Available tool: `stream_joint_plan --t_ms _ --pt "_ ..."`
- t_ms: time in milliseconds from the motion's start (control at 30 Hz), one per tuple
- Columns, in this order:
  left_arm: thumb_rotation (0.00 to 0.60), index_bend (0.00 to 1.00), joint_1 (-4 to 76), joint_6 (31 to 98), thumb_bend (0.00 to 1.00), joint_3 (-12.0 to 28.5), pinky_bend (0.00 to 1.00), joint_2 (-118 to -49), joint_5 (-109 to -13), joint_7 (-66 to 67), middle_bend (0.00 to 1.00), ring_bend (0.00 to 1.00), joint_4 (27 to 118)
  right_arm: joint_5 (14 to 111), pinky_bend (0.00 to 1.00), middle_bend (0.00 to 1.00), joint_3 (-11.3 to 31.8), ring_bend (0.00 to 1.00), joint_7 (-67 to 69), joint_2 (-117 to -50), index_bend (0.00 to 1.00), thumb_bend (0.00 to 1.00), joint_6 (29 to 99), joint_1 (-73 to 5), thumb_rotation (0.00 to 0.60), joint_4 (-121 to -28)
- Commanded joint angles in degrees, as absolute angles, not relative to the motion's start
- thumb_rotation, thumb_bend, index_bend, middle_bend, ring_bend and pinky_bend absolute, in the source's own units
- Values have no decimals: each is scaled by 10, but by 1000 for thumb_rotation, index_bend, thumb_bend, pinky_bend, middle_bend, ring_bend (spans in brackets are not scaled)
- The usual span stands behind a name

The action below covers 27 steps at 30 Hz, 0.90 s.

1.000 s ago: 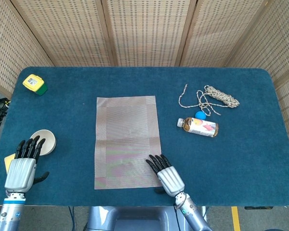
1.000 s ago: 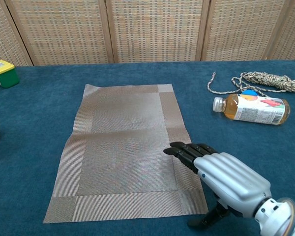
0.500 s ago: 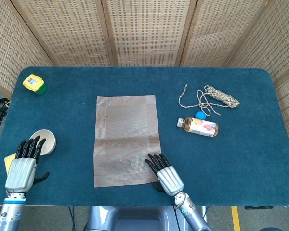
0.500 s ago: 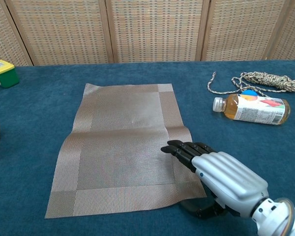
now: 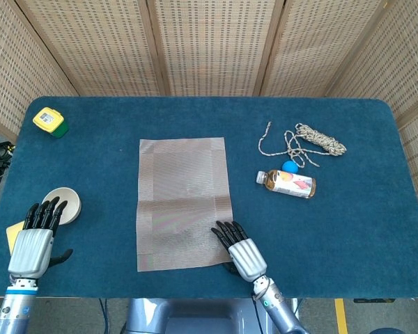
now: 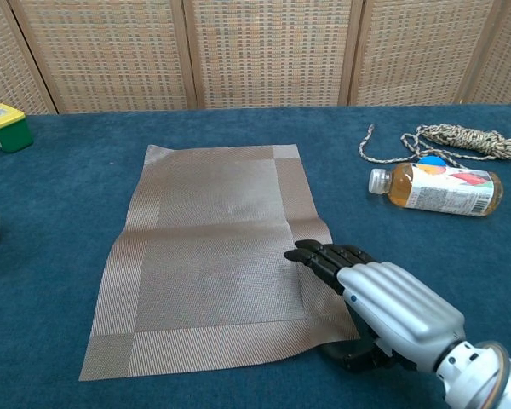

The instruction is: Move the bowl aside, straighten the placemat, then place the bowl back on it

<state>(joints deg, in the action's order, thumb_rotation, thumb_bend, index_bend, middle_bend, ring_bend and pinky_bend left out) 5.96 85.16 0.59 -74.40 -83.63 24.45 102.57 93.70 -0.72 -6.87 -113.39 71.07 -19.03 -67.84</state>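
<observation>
Blue tabletop [image 5: 348, 229]: right hand [image 6: 383, 300], still open around the mat [image 5: 184, 202] near its front-right corner, has tugged it; bowl [image 5: 61, 204] waits by the flat, empty left hand [image 5: 33, 240].

Cream bowl [image 5: 62, 204] left of rumpled placemat [image 5: 183, 202]

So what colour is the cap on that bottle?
White, on the bottle lying on its side; the chest view shows it best.

Placemat [image 6: 213, 256] corner newly rumpled
</observation>
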Motion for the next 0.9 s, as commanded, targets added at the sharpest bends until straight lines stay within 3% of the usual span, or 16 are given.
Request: stream_joint_plan --t_ms 33,133,267,500,667,900 --pt "600 0 59 852 70 7 0 -744 -837 242 0 0 1026 960 0 6 -8 0 -31 -1147 294 450 749 -191 600 -653" --pt "600 0 59 852 70 6 0 -744 -839 241 0 0 1025 974 0 68 -9 0 -10 -1157 417 416 778 -189 600 -629" --pt "600 0 59 851 70 5 0 -744 -840 241 0 0 1026 986 10 141 -12 0 11 -1169 510 411 804 -188 600 -603" --pt "600 0 58 850 70 6 0 -743 -841 239 0 0 1026 987 11 145 -15 0 24 -1174 518 415 810 -189 600 -588" --pt "600 0 58 849 70 7 0 -744 -841 235 0 0 1026 984 10 136 -16 0 26 -1173 520 550 812 -190 600 -589" --pt "600 0 57 850 70 7 0 -743 -843 234 0 0 1027 982 11 134 -18 0 25 -1170 531 591 811 -190 600 -597"
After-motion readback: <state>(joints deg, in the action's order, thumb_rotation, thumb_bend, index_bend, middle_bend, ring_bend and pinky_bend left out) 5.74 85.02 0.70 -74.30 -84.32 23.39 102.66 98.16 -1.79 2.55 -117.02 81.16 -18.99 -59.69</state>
